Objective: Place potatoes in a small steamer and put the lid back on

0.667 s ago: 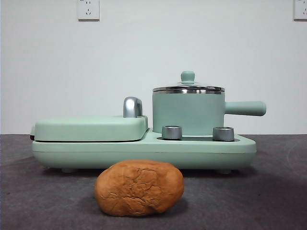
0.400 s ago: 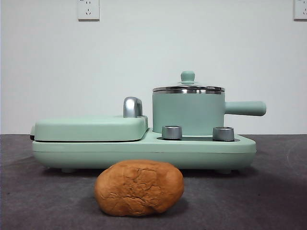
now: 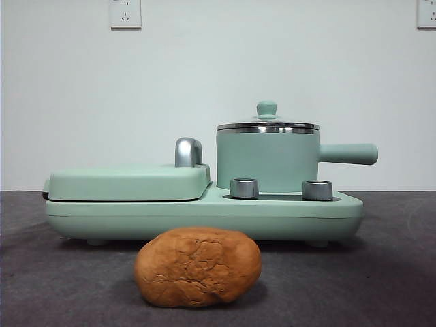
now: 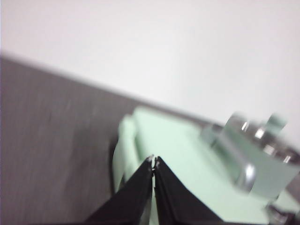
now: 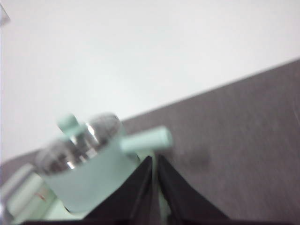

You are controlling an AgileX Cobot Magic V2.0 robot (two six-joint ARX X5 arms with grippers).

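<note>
Both arms are held level, out of the front view; left gripper (image 4: 153, 161) and right gripper (image 5: 153, 159) are clenched, holding nothing. The potato (image 3: 197, 266) lies lower centre.

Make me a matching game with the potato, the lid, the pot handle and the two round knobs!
Things:
1. potato
2. lid
3. pot handle
4. two knobs

Places:
A. sticking out sideways from the small steamer
B. on the dark table, in front of the cooker
C. on top of the small steamer
D. on the cooker base, in front of the small steamer

Pairs: 1-B, 2-C, 3-A, 4-D
</note>
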